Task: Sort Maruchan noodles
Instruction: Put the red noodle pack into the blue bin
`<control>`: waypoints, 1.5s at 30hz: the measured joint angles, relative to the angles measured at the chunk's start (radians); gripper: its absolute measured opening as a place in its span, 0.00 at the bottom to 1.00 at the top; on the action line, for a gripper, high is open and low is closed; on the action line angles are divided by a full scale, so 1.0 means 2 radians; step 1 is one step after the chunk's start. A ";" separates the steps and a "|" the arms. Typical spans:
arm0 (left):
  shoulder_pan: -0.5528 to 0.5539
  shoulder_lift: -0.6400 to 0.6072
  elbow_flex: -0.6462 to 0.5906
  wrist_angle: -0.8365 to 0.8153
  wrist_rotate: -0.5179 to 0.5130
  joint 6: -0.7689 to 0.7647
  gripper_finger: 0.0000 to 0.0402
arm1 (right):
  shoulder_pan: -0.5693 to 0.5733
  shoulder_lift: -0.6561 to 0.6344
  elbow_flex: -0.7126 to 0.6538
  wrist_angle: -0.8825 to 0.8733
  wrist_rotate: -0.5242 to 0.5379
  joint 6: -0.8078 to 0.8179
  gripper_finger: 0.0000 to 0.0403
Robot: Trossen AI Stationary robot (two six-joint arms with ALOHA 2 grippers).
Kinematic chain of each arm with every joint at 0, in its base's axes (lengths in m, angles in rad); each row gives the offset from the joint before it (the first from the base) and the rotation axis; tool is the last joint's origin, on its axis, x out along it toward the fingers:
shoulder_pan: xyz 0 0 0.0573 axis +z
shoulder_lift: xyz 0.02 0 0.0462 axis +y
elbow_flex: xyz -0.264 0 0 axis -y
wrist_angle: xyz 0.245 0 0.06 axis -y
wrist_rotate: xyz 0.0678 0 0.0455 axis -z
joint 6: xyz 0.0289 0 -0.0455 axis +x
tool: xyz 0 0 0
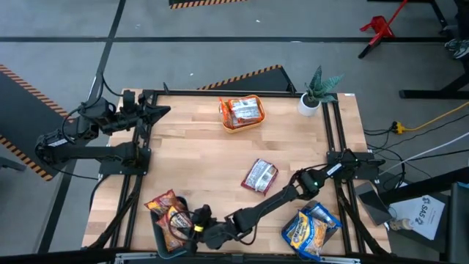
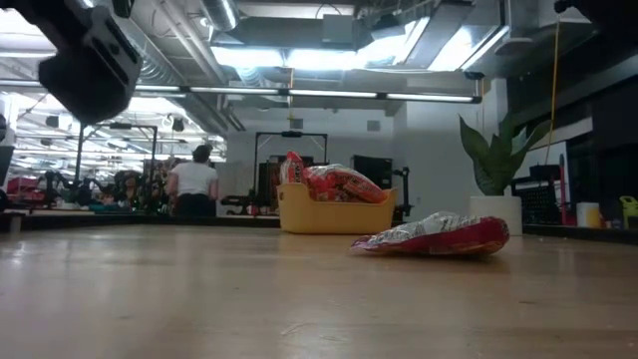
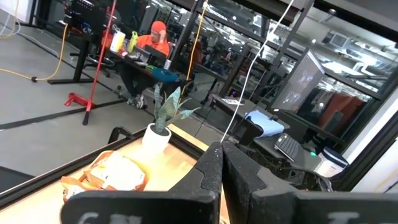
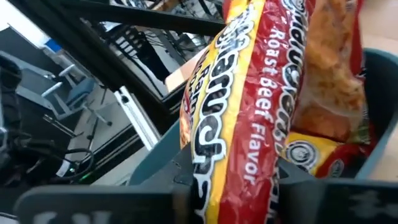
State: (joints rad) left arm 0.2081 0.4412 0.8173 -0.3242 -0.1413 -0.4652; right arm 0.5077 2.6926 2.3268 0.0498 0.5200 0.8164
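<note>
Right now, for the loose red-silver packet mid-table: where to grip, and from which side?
The red-silver packet lies flat and alone on the table, tilted diagonally, its middle puffed up in the low view. Probably best to come straight down and pinch across its narrow width at the middle, fingers turned to its diagonal. The right gripper is nearest, at the teal bin.

The table [image 1: 198,158] is pale wood with a smooth, slightly shiny top, and its frame [image 1: 333,132] looks like dark matt metal. The noodle packets are glossy plastic: the red-silver packet [image 1: 260,176] at the centre shines like foil, and the orange-yellow packet [image 4: 236,118] is wrinkled and reflective. The yellow bin [image 2: 334,214] looks like smooth matt plastic.
</note>
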 joint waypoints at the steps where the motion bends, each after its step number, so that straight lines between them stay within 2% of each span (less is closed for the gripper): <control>1: 0.000 0.000 0.000 0.000 0.000 0.000 0.00 | -0.002 0.000 0.000 -0.004 -0.002 0.005 0.20; 9: 0.000 0.000 0.000 0.000 0.000 0.000 0.00 | -0.016 0.002 0.000 0.004 -0.051 0.004 0.40; 13: 0.000 0.000 0.000 0.000 0.000 0.000 0.00 | -0.020 0.002 0.000 0.004 -0.081 0.002 0.46; 19: 0.000 0.000 0.000 0.000 0.000 -0.001 0.00 | -0.019 -0.016 0.000 -0.076 -0.113 -0.005 0.47; 25: 0.000 0.000 0.000 0.000 0.000 -0.001 0.00 | -0.019 -0.038 0.000 -0.164 -0.135 -0.046 0.47; 38: 0.000 0.000 0.000 0.000 0.000 -0.016 0.00 | -0.022 -0.043 0.000 -0.197 -0.210 -0.058 0.47; 45: 0.000 0.000 0.000 0.000 0.000 -0.017 0.00 | -0.045 -0.043 0.009 -0.181 -0.293 -0.079 0.47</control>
State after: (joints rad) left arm 0.2081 0.4416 0.8169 -0.3248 -0.1410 -0.4988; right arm 0.4186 2.6068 2.3444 -0.3120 -0.0650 0.6580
